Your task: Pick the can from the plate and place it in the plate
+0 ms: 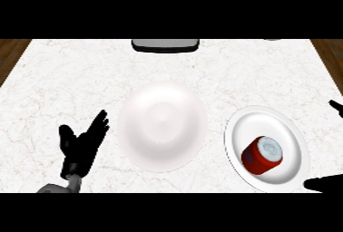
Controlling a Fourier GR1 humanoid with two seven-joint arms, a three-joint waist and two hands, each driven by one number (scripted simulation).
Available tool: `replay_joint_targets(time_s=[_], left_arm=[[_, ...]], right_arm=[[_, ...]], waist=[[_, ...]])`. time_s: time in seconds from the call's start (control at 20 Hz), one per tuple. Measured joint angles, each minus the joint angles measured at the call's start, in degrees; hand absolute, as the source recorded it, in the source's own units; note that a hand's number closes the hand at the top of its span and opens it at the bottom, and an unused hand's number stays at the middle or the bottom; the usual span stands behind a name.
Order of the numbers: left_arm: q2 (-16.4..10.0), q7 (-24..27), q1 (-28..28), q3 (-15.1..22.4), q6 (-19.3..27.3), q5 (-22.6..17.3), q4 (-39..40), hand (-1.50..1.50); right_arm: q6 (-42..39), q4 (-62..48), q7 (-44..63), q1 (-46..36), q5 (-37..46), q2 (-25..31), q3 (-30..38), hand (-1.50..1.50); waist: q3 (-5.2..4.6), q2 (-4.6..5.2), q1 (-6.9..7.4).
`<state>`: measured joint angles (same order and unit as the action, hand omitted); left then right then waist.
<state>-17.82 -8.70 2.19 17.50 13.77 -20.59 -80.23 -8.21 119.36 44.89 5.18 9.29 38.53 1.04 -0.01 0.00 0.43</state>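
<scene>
A red can (262,156) with a pale top stands on the right plate (268,120), at four o'clock on the marble counter (67,81). The centre plate (163,127) lies just beside it, at its nine o'clock. The left hand (84,142) rests open at eight o'clock, fingers up. The right hand (326,184) barely shows at the four o'clock edge. A dark tray (164,45) sits at twelve.
</scene>
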Motion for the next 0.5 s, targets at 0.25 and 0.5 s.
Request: replay_joint_targets(time_s=[0.25, 0.5], left_arm=[[0.85, 0.09, -1.11, -0.67, -0.86, 1.39, -0.79, 0.0], [2.65, 0.52, -0.54, -1.8, -1.33, 2.83, 0.53, 0.0]], right_arm=[[-1.04, -1.12, 6.85, -4.79, 6.69, -4.19, -6.2, -1.5], [-2.4, -2.9, 9.4, -6.12, 9.5, -9.23, -10.4, -1.5]], waist=[[0.04, -0.04, 0.0], [0.15, -0.14, -0.21]])
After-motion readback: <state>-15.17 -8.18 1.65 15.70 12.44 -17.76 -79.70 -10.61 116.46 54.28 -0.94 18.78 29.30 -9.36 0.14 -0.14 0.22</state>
